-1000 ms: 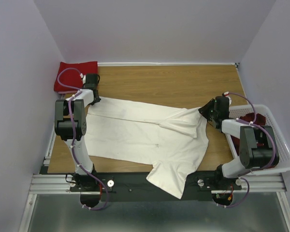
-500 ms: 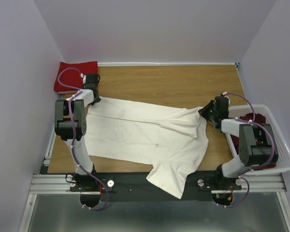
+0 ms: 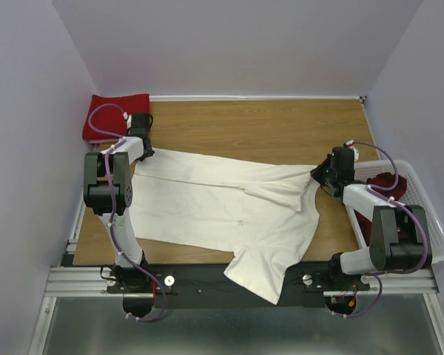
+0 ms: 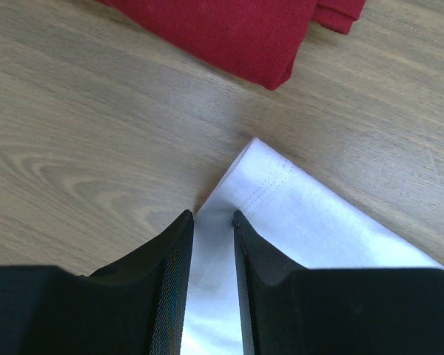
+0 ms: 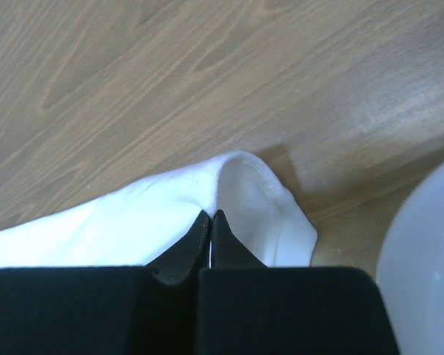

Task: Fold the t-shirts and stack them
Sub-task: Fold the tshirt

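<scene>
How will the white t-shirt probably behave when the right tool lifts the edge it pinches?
Probably floppy: the white t-shirt puckers where the right tool pinches it. It would likely sag and drag, since most of it lies spread flat on the table. Seemingly light: the cloth looks thin.

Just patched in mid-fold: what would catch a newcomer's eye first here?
The cream-white t-shirt sprawls partly folded across the middle of the table. The right gripper is shut on a pinch of its right edge, while the left gripper straddles its far left corner, fingers narrowly apart. A folded red t-shirt sits in the table's far left corner.
</scene>
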Controlling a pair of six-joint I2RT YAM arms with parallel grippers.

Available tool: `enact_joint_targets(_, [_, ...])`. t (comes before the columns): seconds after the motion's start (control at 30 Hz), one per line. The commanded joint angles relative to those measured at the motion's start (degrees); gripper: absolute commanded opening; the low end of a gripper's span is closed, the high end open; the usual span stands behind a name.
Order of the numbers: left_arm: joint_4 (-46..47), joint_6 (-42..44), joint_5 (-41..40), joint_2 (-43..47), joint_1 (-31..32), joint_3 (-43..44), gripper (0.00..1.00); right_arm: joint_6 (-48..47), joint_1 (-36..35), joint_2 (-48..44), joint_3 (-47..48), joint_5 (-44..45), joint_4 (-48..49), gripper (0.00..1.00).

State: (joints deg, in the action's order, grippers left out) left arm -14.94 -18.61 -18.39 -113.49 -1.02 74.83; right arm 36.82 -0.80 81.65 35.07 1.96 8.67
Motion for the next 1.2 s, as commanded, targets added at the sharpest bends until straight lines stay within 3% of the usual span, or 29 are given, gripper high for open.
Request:
enact_joint_targets(0.0, [-1.32, 0.33, -0.50, -0.24, -0.57, -1.17, 0.36, -1.57, 0.36, -1.40, -1.06, 4.81, -5.06, 0.02])
enact_joint_targets(0.37, [-1.41, 0.24, -0.59, -0.41, -0.57, -1.00, 0.36, -0.78, 0.36, -1.23, -0.35, 6.13, -12.00, 0.02])
enact_joint_targets(0.7, [-1.06, 0.16, -0.50, 0.02, -0.22, -1.17, 0.36, -0.61, 0.36, 7.03, 3.07, 6.83, -13.32, 0.06])
enact_joint_targets(0.9, [0.08, 1.47, -3.75, 2.04, 2.67, -1.61, 0.47, -2.45, 0.18, 8.18, 5.62, 4.37, -14.55, 0.20])
enact_joint_targets(0.97, [0.44, 1.73, -5.24, 2.92, 4.18, -1.79, 0.51, -3.24, 0.10, 6.43, 6.41, 4.20, -15.43, 0.31])
enact_joint_targets(1.17, [0.17, 1.30, -5.34, 5.47, 5.24, -1.70, 0.54, -5.70, -0.34, 1.33, 9.40, 5.34, -19.47, 0.45])
